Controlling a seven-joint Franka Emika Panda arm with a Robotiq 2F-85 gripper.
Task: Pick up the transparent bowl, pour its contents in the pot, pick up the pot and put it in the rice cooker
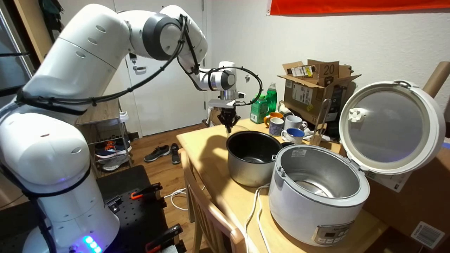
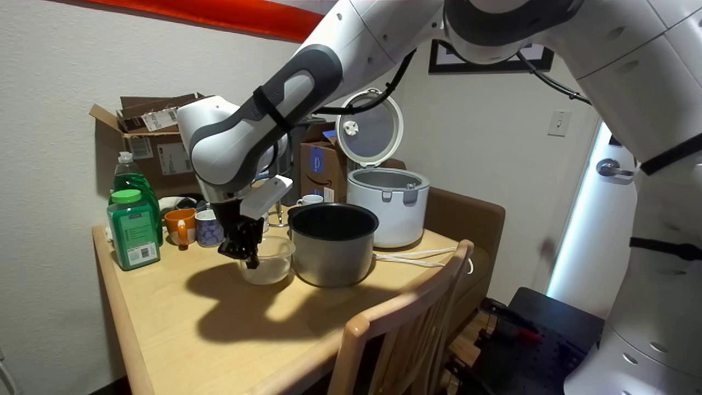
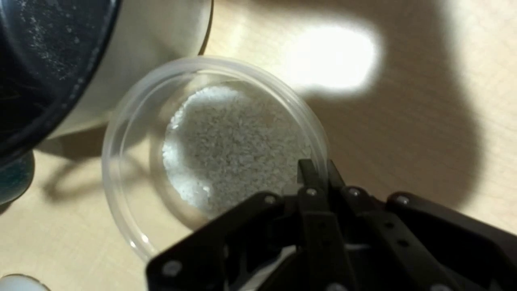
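Black two-finger pincer (image 3: 321,173): clamped on the rim of the round transparent plastic bowl (image 2: 274,270), one finger inside the wall, one outside
Bowl position: upright, just beside the grey cylindrical metal pot with black interior (image 2: 333,262); base contact with the pale wooden table (image 2: 164,318) cannot be told
Bowl contents: layer of white rice grains (image 3: 238,149) over most of the floor
Pot position: upright on the table, between the bowl and the round white rice cooker (image 1: 306,214)
Orange mug (image 2: 178,224): grouped on the table with a blue-and-white patterned mug (image 2: 210,229) and a white mug with blue interior (image 1: 293,135)
Squat green container with green cap (image 2: 134,231): just beside a taller clear bottle of green liquid (image 1: 271,98)
Rice cooker: standing on the table; round lid with grey inner face (image 1: 388,123) raised on its hinge; silver control panel (image 1: 333,233) on the front wall
White cord (image 1: 258,212): two strands on the table, near the pot and cooker
Brown cardboard box (image 1: 306,93): behind the mugs, top flaps raised
Red cloth banner (image 1: 355,6): on the white wall (image 1: 242,35), above the box
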